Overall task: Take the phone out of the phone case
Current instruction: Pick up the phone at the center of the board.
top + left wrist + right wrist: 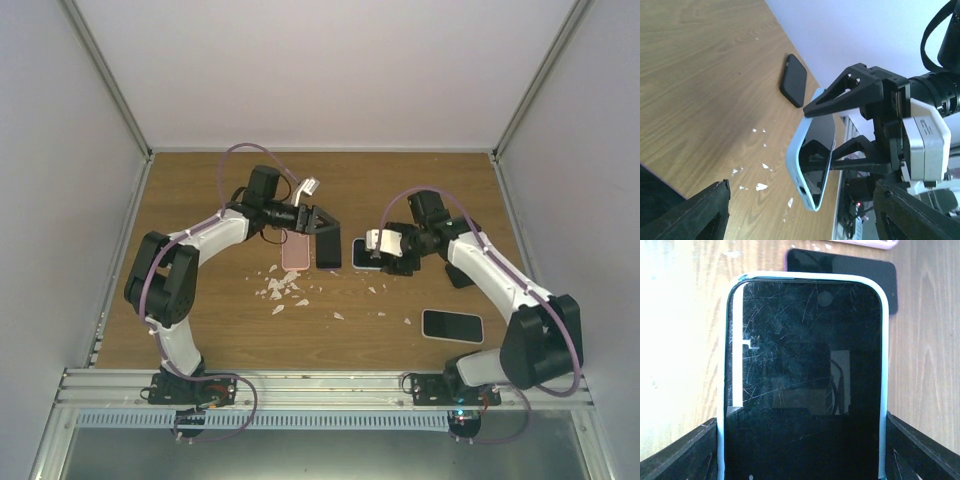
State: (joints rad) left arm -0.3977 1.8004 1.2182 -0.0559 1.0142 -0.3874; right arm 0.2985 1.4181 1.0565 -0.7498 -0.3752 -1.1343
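Note:
A black phone in a light-blue case is held off the table by my right gripper, shut on the case's long edges. In the right wrist view the scratched screen fills the frame between my fingers, and the right gripper is around its lower part. In the left wrist view the cased phone hangs edge-on in front of my left gripper, which is wide open and empty. From above, the left gripper is just left of the phone.
A bare black phone and a pink case lie on the table below the left gripper. Another phone lies front right, with a dark flat object beside the right arm. White scraps litter the middle.

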